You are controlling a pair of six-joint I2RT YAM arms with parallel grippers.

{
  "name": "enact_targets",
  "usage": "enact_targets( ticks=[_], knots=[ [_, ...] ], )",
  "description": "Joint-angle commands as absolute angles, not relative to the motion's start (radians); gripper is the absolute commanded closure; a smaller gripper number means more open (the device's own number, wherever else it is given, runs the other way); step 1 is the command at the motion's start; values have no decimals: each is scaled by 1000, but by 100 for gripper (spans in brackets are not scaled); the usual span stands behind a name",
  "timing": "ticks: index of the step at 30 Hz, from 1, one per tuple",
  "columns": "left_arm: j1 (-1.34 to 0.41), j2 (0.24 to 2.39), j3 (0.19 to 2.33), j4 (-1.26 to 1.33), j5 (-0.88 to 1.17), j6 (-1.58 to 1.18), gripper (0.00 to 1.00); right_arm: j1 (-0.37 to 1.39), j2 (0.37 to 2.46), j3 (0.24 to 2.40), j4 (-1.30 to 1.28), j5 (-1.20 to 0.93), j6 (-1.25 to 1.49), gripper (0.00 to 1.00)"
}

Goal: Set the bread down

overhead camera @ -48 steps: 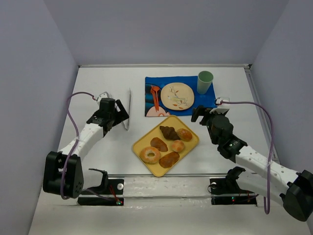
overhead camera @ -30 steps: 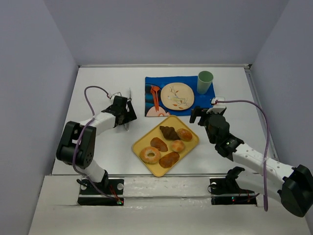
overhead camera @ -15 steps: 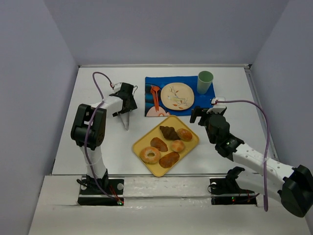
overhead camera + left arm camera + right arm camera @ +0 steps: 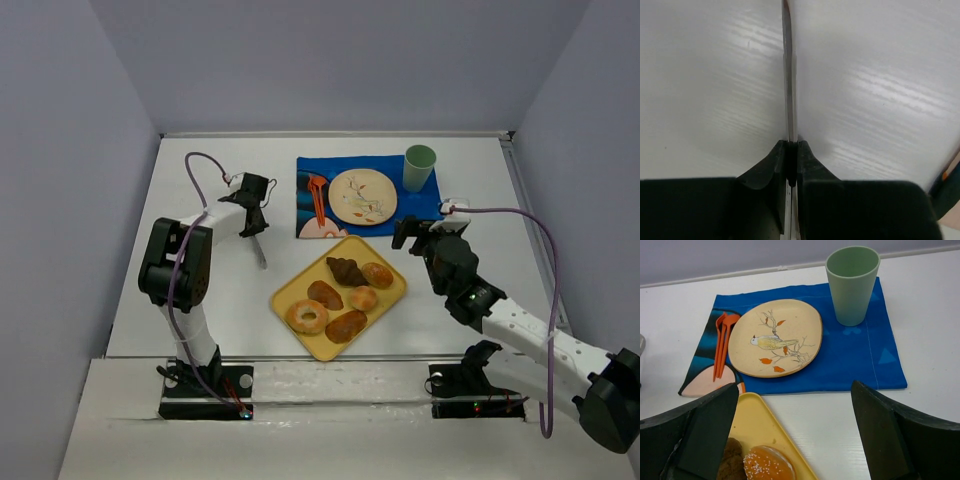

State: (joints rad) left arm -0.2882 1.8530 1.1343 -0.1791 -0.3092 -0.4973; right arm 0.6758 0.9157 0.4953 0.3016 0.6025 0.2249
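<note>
Several pieces of bread lie on the yellow tray (image 4: 385,300), among them a dark croissant (image 4: 346,270), a sugared bun (image 4: 377,275) and a ring-shaped one (image 4: 307,317). The sugared bun (image 4: 769,464) shows low in the right wrist view. My left gripper (image 4: 253,200) is left of the blue cloth, its jaws shut on thin metal tongs (image 4: 788,75) that run forward along the table. In the left wrist view the left gripper (image 4: 791,145) pinches the metal strip. My right gripper (image 4: 415,232) hovers open by the tray's right corner, holding nothing; the right wrist view shows the right gripper (image 4: 794,390) facing the plate.
On the blue cloth (image 4: 385,218) at the back are a cream bird-pattern plate (image 4: 362,196), orange cutlery (image 4: 318,198) and a green cup (image 4: 419,167). The right wrist view shows the same plate (image 4: 775,337) and cup (image 4: 852,282). Walls enclose the table.
The left arm swung toward the back and right, and its jaws have closed on the metal tongs. The right arm has barely shifted. The bread has not moved.
</note>
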Motion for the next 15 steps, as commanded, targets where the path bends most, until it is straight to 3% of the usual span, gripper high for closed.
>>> enact_targets(
  ticks=[1,7,15],
  knots=[
    [-288,1702,1072,-231,-278,-498,94,684,856,483,365,614,230,1],
    [-396,1476,1068,-278,-259,-526,93,684,821,468,365,583,239,1],
    [-650,1227,1039,-256,-34,-534,70,684,801,462,364,546,245,1]
  ],
)
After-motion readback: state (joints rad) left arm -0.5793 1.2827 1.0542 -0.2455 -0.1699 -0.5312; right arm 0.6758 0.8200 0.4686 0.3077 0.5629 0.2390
